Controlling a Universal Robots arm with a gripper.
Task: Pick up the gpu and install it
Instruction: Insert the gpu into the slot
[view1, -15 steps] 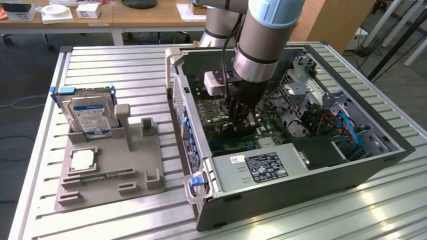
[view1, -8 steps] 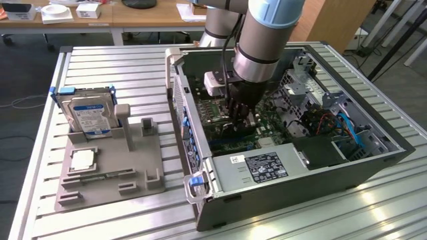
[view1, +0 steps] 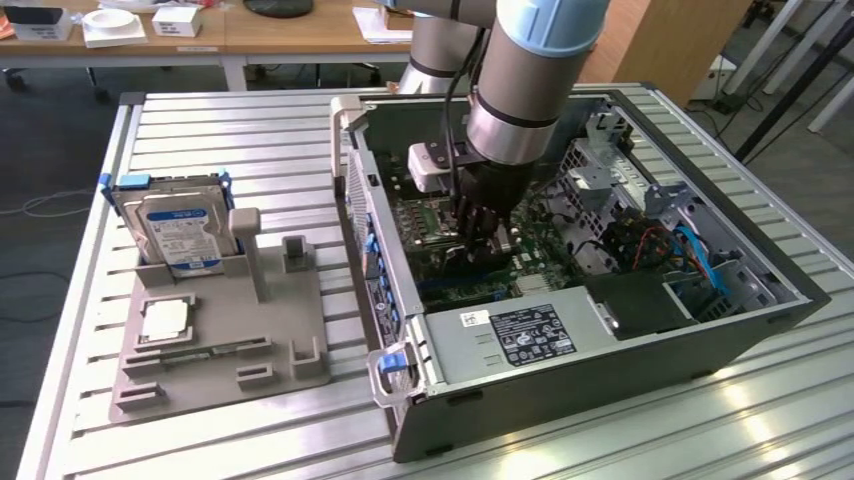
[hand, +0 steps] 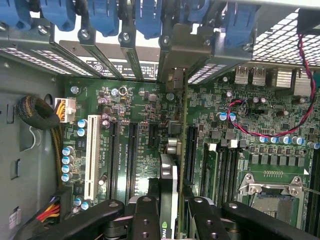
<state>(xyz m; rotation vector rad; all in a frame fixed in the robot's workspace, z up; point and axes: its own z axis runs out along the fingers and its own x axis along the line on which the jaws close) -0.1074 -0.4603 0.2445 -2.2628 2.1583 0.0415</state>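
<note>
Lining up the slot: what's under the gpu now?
Green motherboard with black expansion slots beside the gpu. The slot directly beneath its edge is covered by the card itself.

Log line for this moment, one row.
gripper: inside case, shut on gpu | gpu: edge-on over motherboard slots | seated: cannot tell

The gpu (hand: 169, 182) stands on edge inside the open computer case (view1: 747, 320). In the wrist view it shows edge-on: a thin dark card with a cooler on one face that carries a small green logo. The gripper (hand: 172, 212) clamps it from both sides. The card runs across the motherboard (hand: 135, 110) in line with the dark expansion slots, and its pale metal bracket (hand: 175, 67) meets the case's rear slot row. Whether it is fully seated, I cannot tell.
</note>
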